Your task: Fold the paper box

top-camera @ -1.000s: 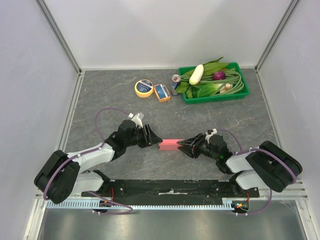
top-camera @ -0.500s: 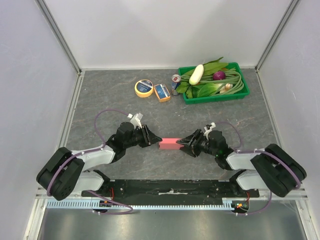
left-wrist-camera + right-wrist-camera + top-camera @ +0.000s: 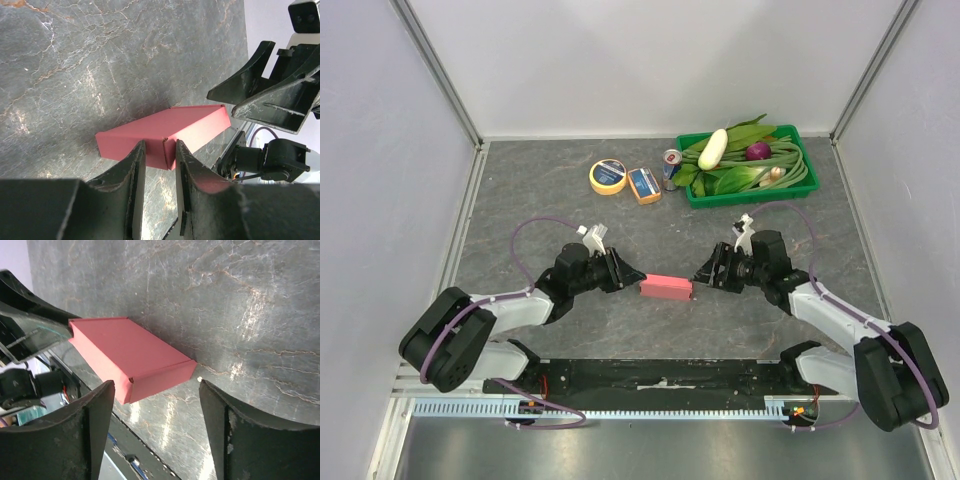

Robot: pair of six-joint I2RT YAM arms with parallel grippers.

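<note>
The paper box (image 3: 666, 289) is a closed, shallow pink-red box held above the dark table between my two grippers. My left gripper (image 3: 639, 276) is at the box's left end, its jaws only a narrow gap apart with that end held between them. In the left wrist view the box (image 3: 170, 130) reaches out from the left gripper (image 3: 159, 147). My right gripper (image 3: 701, 272) is wide open and empty, a little apart from the box's right end. The right wrist view shows the box (image 3: 130, 352) ahead of the right gripper (image 3: 157, 384).
A green tray (image 3: 750, 198) of vegetables stands at the back right. A can (image 3: 671, 160), a small blue-and-orange box (image 3: 643, 185) and a yellow tape roll (image 3: 608, 176) stand to its left. White walls enclose the table.
My right gripper has drawn back from the box's right end, moving away and to the right. The box has turned slightly. The left gripper has hardly moved.
</note>
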